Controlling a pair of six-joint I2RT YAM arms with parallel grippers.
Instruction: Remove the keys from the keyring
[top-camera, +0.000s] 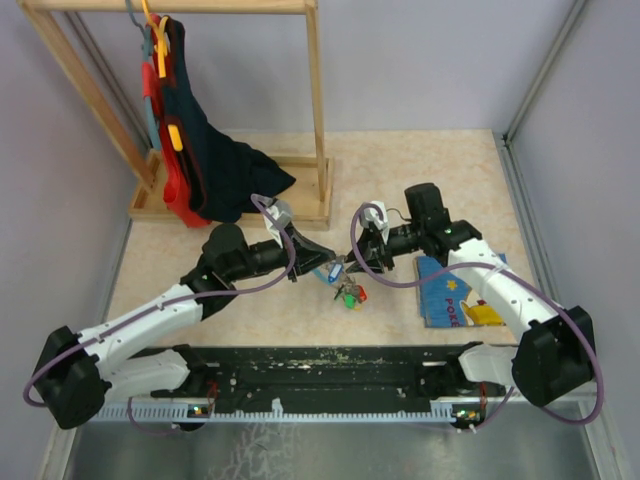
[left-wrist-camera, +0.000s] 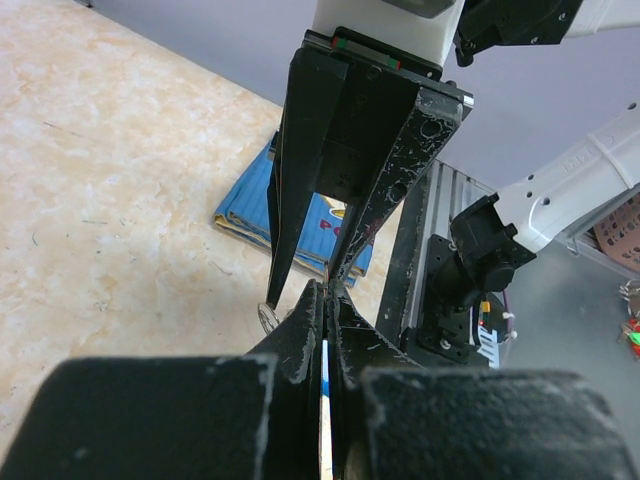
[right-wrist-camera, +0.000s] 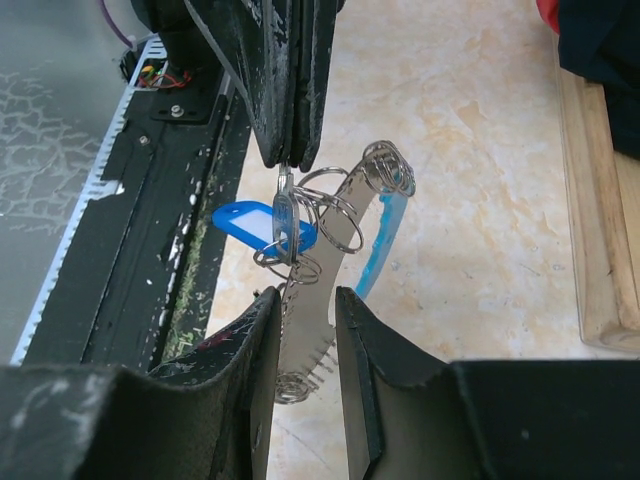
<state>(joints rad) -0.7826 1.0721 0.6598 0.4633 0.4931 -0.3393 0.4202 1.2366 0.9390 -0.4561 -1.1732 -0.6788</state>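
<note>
The keyring hangs in the air between my two grippers: silvery rings, a blue plastic tag and a grey strap with a light-blue edge. My left gripper is shut on a small metal piece of the keyring; its tips show in the left wrist view. My right gripper is partly open, with the strap beyond its fingertips. Keys with green and red heads show just below the grippers in the top view; I cannot tell whether they hang or lie on the table.
A blue picture book lies on the table at the right, also in the left wrist view. A wooden clothes rack with dark and red garments stands at the back left. The black base rail runs along the near edge.
</note>
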